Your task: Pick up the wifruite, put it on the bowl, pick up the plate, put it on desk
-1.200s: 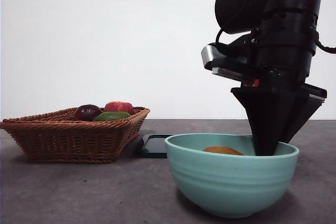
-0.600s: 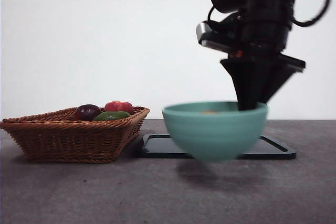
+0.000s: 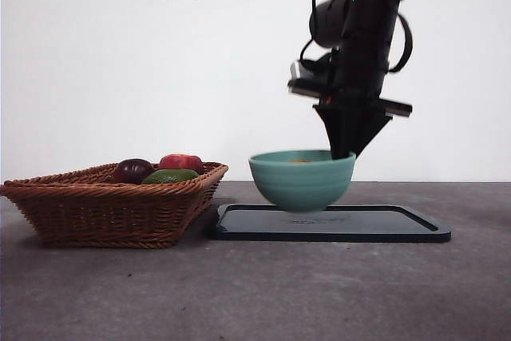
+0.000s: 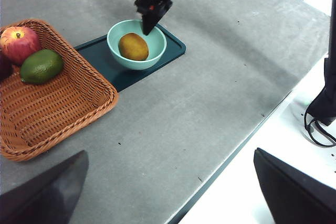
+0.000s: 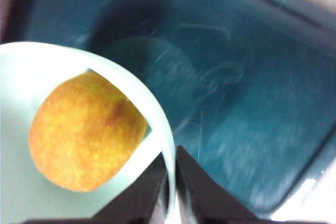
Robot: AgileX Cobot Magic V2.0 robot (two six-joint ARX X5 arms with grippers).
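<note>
A: Where does the right gripper (image 3: 345, 153) stand?

B: Its two black jaws pinch the rim of the large mint-teal glazed bowl (image 3: 302, 181), one jaw inside, one outside, as the right wrist view shows. The bowl hangs just above the flat dark teal tray (image 3: 399, 227), apparently not touching it.

A: And the fruit?

B: The small rounded orange-brown wifruite (image 4: 133, 46) lies inside the bowl, so I judge the first half done. What the task calls the plate seems to be what remains: nothing plate-like shows but the tray, lying on the matte dark grey-brown desk (image 3: 239, 293).

A: The other arm?

B: The left gripper (image 4: 168, 192) waits well apart, jaws spread wide at the edges of its own view.

A: Anything unclear?

B: From the front, only a sliver of orange shows over the bowl's rim. The right wrist view is blurred. The brown woven wicker basket (image 3: 96, 213) shows its fruit; the dark purple one (image 3: 132, 170) is cut off in the left wrist view.
</note>
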